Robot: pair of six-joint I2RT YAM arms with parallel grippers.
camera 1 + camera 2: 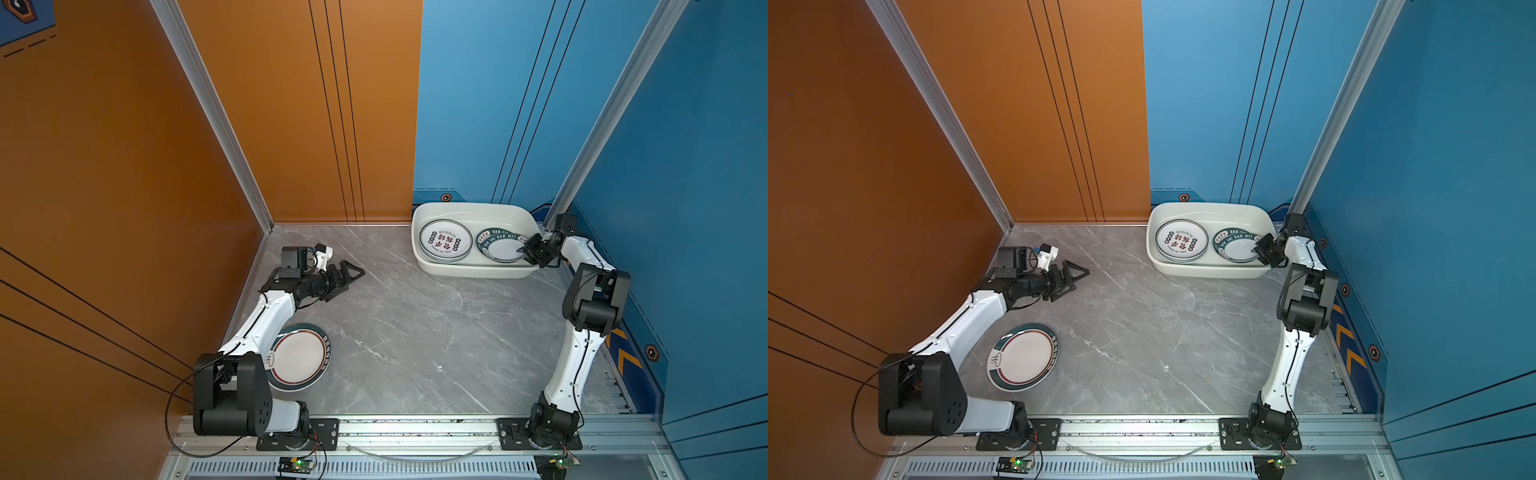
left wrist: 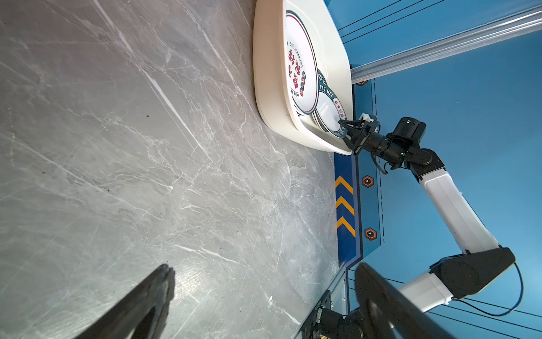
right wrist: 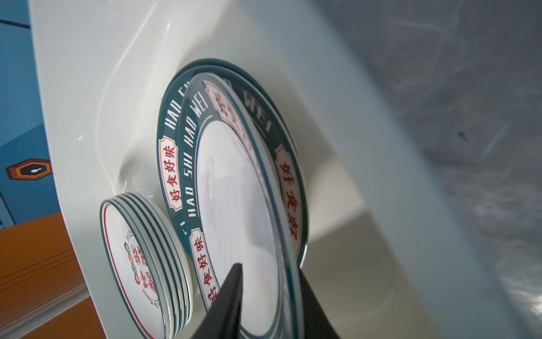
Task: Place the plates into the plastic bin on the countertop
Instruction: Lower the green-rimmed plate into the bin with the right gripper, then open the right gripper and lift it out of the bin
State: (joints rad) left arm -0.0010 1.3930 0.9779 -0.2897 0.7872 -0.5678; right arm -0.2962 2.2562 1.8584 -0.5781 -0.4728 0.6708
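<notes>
The white plastic bin [image 1: 473, 272] [image 1: 1208, 272] stands at the back right of the grey countertop [image 1: 415, 332]. On its left side lies a stack of plates with red characters [image 1: 445, 241] [image 3: 137, 264]. On its right side lie dark-green-rimmed plates [image 1: 500, 245] [image 3: 234, 182]. My right gripper [image 1: 521, 251] [image 1: 1255, 251] [image 3: 269, 268] reaches over the bin's right end. Its jaws are parted and straddle the raised rim of the top green-rimmed plate. One more plate [image 1: 297, 357] [image 1: 1022, 357] lies on the countertop beside my left arm. My left gripper [image 1: 351, 282] [image 2: 264, 268] hovers open and empty.
An orange wall stands on the left and blue walls at the back and right. Aluminium rails [image 1: 415, 428] run along the front, carrying both arm bases. The bin sits against the back wall, close to the right corner post [image 1: 557, 216].
</notes>
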